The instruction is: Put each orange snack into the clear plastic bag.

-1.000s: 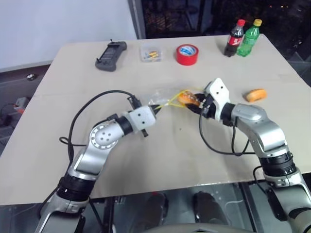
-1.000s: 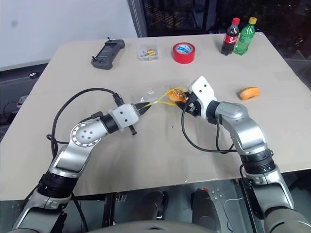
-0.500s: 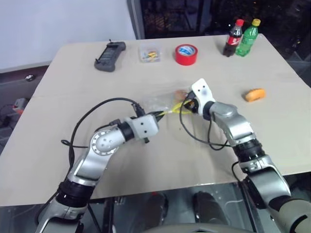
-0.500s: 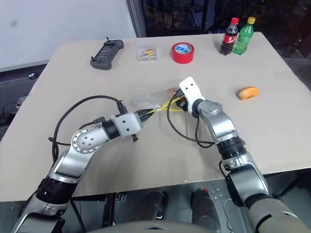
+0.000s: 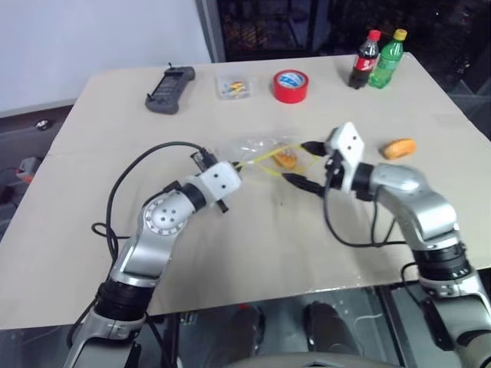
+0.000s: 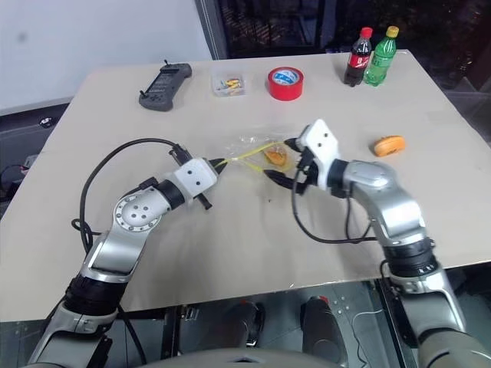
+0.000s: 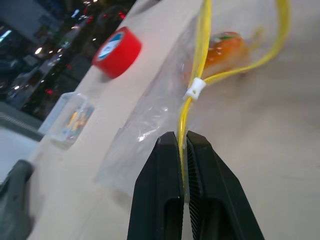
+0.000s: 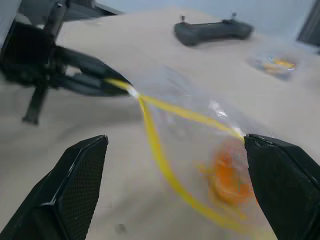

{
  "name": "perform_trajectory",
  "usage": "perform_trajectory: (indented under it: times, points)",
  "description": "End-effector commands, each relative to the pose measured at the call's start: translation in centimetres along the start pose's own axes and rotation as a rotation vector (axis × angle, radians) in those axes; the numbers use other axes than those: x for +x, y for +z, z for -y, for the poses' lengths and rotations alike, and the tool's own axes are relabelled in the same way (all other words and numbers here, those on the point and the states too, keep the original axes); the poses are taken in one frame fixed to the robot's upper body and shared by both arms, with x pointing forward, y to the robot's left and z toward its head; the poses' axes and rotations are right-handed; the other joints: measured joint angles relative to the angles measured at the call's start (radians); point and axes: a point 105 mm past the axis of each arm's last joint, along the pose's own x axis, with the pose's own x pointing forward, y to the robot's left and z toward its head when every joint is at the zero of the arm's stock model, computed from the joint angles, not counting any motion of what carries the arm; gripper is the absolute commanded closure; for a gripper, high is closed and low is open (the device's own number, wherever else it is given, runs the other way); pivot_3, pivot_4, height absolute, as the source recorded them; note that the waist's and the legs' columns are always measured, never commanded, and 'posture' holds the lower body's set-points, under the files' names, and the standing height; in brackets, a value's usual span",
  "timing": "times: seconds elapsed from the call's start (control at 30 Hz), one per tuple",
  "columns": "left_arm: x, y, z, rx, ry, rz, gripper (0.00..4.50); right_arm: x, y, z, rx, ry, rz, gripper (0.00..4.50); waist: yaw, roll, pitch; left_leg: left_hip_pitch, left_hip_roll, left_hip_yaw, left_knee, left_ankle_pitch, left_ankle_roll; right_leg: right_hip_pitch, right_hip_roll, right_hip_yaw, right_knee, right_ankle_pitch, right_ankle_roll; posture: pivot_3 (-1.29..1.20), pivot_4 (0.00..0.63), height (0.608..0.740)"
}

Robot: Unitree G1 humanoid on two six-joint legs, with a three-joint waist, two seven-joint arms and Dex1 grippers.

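Orange and glossy, 1 snack (image 5: 288, 159) lies inside the clear plastic bag (image 5: 257, 152) near the middle of the tabletop (image 5: 230, 245). The left gripper (image 7: 182, 150) has its jaws pinched tight on the bag's yellow zip strip (image 7: 200, 60), holding the mouth up. Just beside the bag's mouth, the right gripper (image 5: 303, 162) has its jaws spread wide and holds nothing. The other orange snack (image 5: 400, 148) lies on the tabletop to the right, well apart from the bag.

One snack (image 5: 287, 159) lies in the bag (image 5: 257, 152); the other (image 5: 400, 148) lies to its right.
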Motion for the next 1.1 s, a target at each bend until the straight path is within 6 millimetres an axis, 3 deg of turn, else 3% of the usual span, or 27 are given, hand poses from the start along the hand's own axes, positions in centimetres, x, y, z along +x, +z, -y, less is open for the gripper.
perform_trajectory:
  times: [0.03,0.17,0.27,0.37,0.5,0.67,0.83,0.9,1.1]
  points:
    - [-0.5,0.5,-1.0,0.007,0.048,0.012,4.5,-3.4,-0.5,6.1,-0.048,-0.262,-0.055,0.03,0.001,0.0,0.0,0.0,0.0,0.0,0.0,0.0,0.0,0.0,0.0,0.0,0.0,0.0,0.0,0.0,0.15,0.74]
    - [-0.7,0.6,-0.8,-0.007,0.058,0.007,4.5,-7.6,-3.7,14.1,-0.04,-0.695,-0.184,0.03,-0.002,0.0,0.0,0.001,0.0,0.002,0.0,0.0,0.0,0.0,0.0,0.002,0.001,0.0,0.0,0.0,0.15,0.74]
    - [-0.7,0.7,-0.4,-0.019,0.057,0.007,4.5,-9.2,-6.2,16.8,0.02,-0.855,-0.229,0.03,-0.003,0.0,0.0,0.001,0.0,0.004,-0.001,0.0,0.0,-0.001,0.0,0.003,0.001,0.0,0.0,0.0,0.15,0.74]
    - [-0.7,0.7,-0.3,-0.023,0.055,0.005,4.5,-9.5,-7.6,18.2,0.126,-0.961,-0.204,0.03,-0.008,0.0,0.0,0.0,0.001,0.006,-0.002,0.0,0.0,-0.002,0.0,0.005,0.0,0.0,0.0,0.0,0.15,0.74]
    - [-0.7,0.7,-0.3,-0.022,0.053,0.003,4.5,-9.6,-8.4,19.1,0.15,-1.05,-0.205,0.03,-0.009,0.0,0.0,0.001,0.001,0.009,-0.002,0.0,0.0,-0.003,0.0,0.007,0.001,0.0,0.0,0.0,0.15,0.74]
    - [-0.8,0.6,-0.6,-0.02,0.058,-0.004,4.5,-9.9,-9.7,18.6,0.122,-1.003,-0.272,0.03,-0.007,0.0,0.0,0.001,0.001,0.009,-0.002,0.0,0.0,-0.003,0.001,0.007,0.001,0.0,0.0,0.0,0.15,0.74]
    - [-0.8,0.6,-0.5,-0.021,0.055,-0.007,4.5,-11.9,-10.9,17.5,0.103,-0.97,-0.321,0.03,0.001,0.0,0.0,0.0,0.001,0.007,-0.002,0.0,0.0,-0.003,0.001,0.006,0.0,0.0,0.0,0.0,0.15,0.74]
    - [-0.8,0.6,-0.5,-0.022,0.052,-0.003,4.5,-12.4,-10.8,17.3,0.105,-0.976,-0.313,0.03,0.001,0.001,-0.001,0.0,0.001,0.007,-0.001,0.0,0.0,-0.002,0.001,0.006,0.0,0.0,0.0,0.0,0.15,0.74]
    - [-0.1,0.8,-0.5,-0.02,0.034,0.019,4.5,-12.1,-7.2,16.4,0.121,-1.013,-0.175,0.03,-0.001,0.001,-0.001,0.0,0.001,0.007,0.0,0.0,0.0,-0.002,0.0,0.006,0.001,0.0,0.0,0.0,0.15,0.74]
